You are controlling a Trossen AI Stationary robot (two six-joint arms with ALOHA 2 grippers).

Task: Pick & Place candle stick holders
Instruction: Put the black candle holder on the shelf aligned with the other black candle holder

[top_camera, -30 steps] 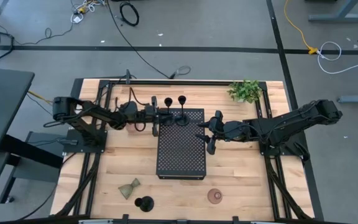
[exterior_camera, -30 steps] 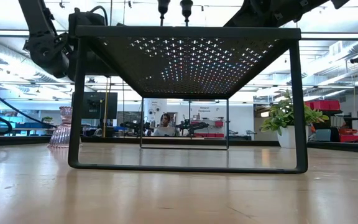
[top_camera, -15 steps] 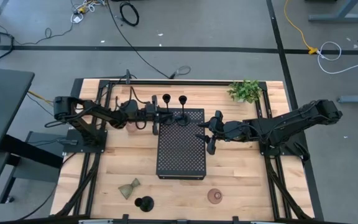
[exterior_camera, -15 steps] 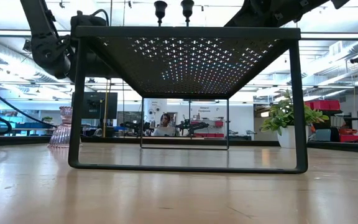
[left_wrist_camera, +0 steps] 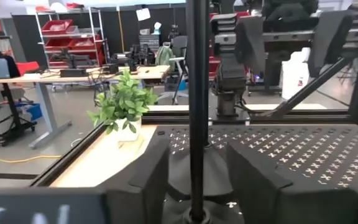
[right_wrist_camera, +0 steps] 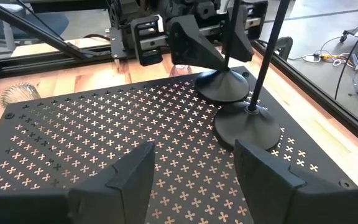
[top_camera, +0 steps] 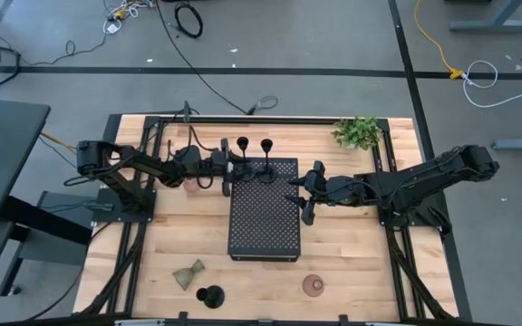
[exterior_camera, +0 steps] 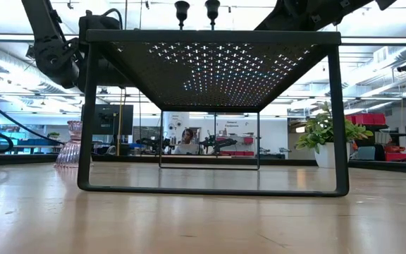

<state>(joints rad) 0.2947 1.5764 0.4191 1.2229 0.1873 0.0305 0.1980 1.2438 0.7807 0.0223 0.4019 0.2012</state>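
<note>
Two slim black candle stick holders stand upright by their round bases on the far end of the black perforated tray (top_camera: 264,222): one at its far left corner (right_wrist_camera: 224,84), one beside it (right_wrist_camera: 247,127). My left gripper (top_camera: 233,172) is open, a finger on either side of the left holder's stem (left_wrist_camera: 196,93), just above its base. My right gripper (top_camera: 304,195) is open and empty at the tray's right edge. A third black holder (top_camera: 210,296), the olive-green one (top_camera: 188,273) lying on its side, and a pinkish glass one (top_camera: 314,286) are near the front edge. Another pinkish glass one (right_wrist_camera: 18,94) stands left of the tray.
A small leafy plant (top_camera: 359,132) stands at the table's far right. The tray stands on thin legs (exterior_camera: 84,120) above the wooden table. Black rails (top_camera: 161,127) frame the table's far and side edges. Bare wood lies left and right of the tray.
The left black holder's cup top has shifted slightly toward the table's left, between one second and half a second ago. Since then only my left gripper's fingers have moved, opening wider.
</note>
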